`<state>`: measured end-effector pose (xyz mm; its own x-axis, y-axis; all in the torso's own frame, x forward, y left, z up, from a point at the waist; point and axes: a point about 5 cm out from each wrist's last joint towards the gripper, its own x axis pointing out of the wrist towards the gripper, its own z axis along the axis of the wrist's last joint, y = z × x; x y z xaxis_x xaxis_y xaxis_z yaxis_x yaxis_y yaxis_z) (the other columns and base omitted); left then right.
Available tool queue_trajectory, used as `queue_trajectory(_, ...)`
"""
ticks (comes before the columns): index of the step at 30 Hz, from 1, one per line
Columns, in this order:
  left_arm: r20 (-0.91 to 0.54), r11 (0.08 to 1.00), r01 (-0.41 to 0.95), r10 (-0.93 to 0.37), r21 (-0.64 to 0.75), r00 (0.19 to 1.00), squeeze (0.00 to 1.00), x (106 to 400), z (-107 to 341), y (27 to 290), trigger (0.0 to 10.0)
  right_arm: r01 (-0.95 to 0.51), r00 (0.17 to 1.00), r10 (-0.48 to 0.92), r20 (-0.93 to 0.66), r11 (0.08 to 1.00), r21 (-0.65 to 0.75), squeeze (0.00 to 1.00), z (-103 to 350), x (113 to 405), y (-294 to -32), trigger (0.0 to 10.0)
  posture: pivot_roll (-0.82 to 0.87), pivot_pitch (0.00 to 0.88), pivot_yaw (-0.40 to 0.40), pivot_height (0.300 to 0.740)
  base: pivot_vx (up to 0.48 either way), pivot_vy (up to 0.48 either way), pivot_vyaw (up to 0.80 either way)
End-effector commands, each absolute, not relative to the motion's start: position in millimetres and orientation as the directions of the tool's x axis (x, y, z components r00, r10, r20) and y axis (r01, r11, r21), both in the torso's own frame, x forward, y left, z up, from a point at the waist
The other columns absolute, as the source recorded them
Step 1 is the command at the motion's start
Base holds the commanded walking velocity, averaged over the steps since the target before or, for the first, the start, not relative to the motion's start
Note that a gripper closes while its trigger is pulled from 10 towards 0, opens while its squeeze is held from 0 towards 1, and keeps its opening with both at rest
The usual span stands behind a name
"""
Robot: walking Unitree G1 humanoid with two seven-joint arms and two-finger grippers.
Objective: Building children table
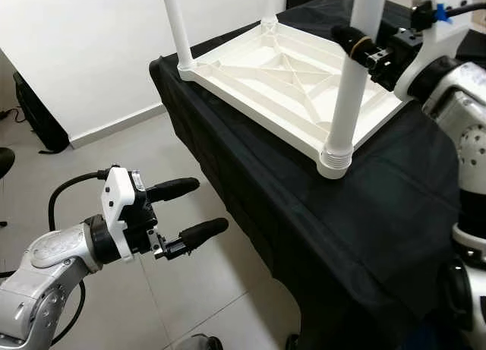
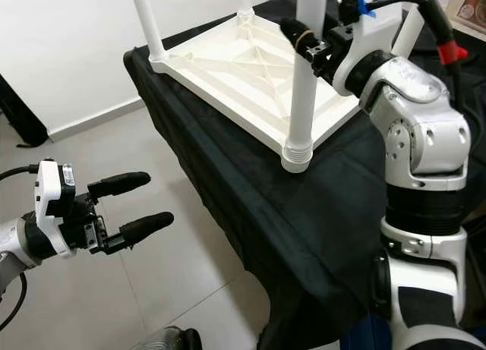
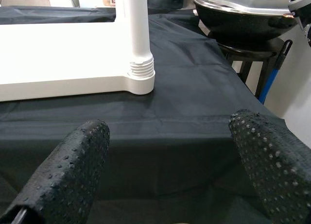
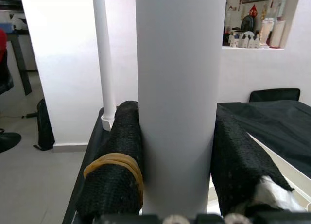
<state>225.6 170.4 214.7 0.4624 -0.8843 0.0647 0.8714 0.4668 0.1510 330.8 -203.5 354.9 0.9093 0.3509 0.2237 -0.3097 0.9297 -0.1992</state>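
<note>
A white plastic children's tabletop [image 1: 281,80] lies upside down on a table draped in black cloth [image 1: 364,213]. Four white legs stand in its corners: a near one [image 1: 345,99], a far-left one [image 1: 176,27], one at the back [image 1: 269,21], and one at the right. My right gripper [image 1: 357,45] is shut on the near leg [image 4: 177,97] partway up, one finger either side. My left gripper [image 1: 190,207] hangs open over the floor, left of the table and apart from it, its fingers [image 3: 73,180] pointing at the near leg's threaded base [image 3: 141,73].
The draped table's edge [image 1: 228,175] drops to a tiled floor [image 1: 159,152]. A white wall stands at the left with a dark bag [image 1: 34,111] against it. In the left wrist view a black lidded pan [image 3: 243,15] sits beyond the table.
</note>
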Motion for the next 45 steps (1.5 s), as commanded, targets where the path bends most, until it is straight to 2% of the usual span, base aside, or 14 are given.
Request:
queue_trajectory(1, 0.054, 0.459, 0.874, -0.888, 0.159, 0.456, 0.0, 225.4, 213.7, 170.5, 10.0, -0.218, 0.97, 0.231, 0.075, 0.965, -0.145, 0.0, 321.9, 340.6, -219.6, 10.0, -0.05, 0.199, 0.049, 0.74, 0.0, 0.0, 0.0)
queue_trajectory(6, 0.051, 0.456, 0.876, -0.89, 0.16, 0.454, 0.0, 225.7, 213.5, 171.2, 10.0, -0.091, 0.992, 0.097, 0.083, 0.993, -0.076, 0.0, 312.8, 334.8, -227.4, 10.0, -0.05, 0.2, 0.051, 0.74, 0.0, 0.0, 0.0)
queue_trajectory(16, 0.051, 0.452, 0.877, -0.892, 0.163, 0.45, 0.0, 226.2, 213.6, 169.7, 10.0, -0.072, 0.991, 0.076, 0.107, 0.996, -0.042, 0.0, 296.0, 321.1, -213.2, 10.0, -0.05, 0.195, 0.054, 0.74, 0.0, 0.0, 0.0)
queue_trajectory(19, 0.052, 0.449, 0.878, -0.893, 0.167, 0.447, 0.0, 227.0, 214.8, 169.1, 10.0, -0.109, 0.986, 0.119, 0.116, 0.99, -0.093, 0.0, 293.6, 316.7, -204.7, 10.0, -0.05, 0.192, 0.052, 0.74, 0.0, 0.0, 0.0)
queue_trajectory(23, 0.054, 0.448, 0.878, -0.893, 0.17, 0.446, 0.0, 227.2, 215.2, 168.5, 10.0, -0.087, 0.991, 0.1, 0.093, 0.987, -0.135, 0.0, 289.4, 315.0, -202.6, 10.0, -0.06, 0.191, 0.05, 0.74, 0.0, 0.0, 0.0)
queue_trajectory(28, 0.06, 0.448, 0.878, -0.894, 0.17, 0.445, 0.0, 227.5, 215.6, 166.6, 10.0, 0.003, 1.0, 0.001, 0.019, 0.975, -0.222, 0.0, 276.2, 311.9, -199.2, 10.0, -0.06, 0.189, 0.048, 0.74, 0.0, 0.0, 0.0)
queue_trajectory(31, 0.061, 0.448, 0.877, -0.894, 0.171, 0.445, 0.0, 227.8, 215.7, 166.2, 10.0, 0.023, 1.0, -0.023, 0.003, 0.974, -0.225, 0.0, 273.8, 311.4, -199.0, 10.0, -0.06, 0.189, 0.046, 0.74, 0.0, 0.0, 0.0)
queue_trajectory(40, 0.059, 0.449, 0.877, -0.893, 0.172, 0.446, 0.0, 228.9, 214.6, 165.9, 10.0, 0.074, 0.996, -0.079, -0.027, 0.986, -0.148, 0.0, 266.9, 309.1, -200.2, 10.0, -0.07, 0.191, 0.045, 0.74, 0.0, 0.0, 0.0)
queue_trajectory(43, 0.057, 0.448, 0.877, -0.893, 0.173, 0.446, 0.0, 229.1, 214.0, 166.0, 10.0, 0.091, 0.995, -0.093, -0.037, 0.995, -0.049, 0.0, 261.9, 307.6, -199.8, 10.0, -0.07, 0.191, 0.046, 0.74, 0.0, 0.0, 0.0)
queue_trajectory(45, 0.057, 0.448, 0.877, -0.893, 0.173, 0.446, 0.0, 229.1, 214.0, 166.0, 10.0, 0.091, 0.995, -0.093, -0.037, 0.995, -0.049, 0.0, 261.9, 307.6, -199.8, 10.0, -0.07, 0.191, 0.046, 0.74, 0.0, 0.0, 0.0)
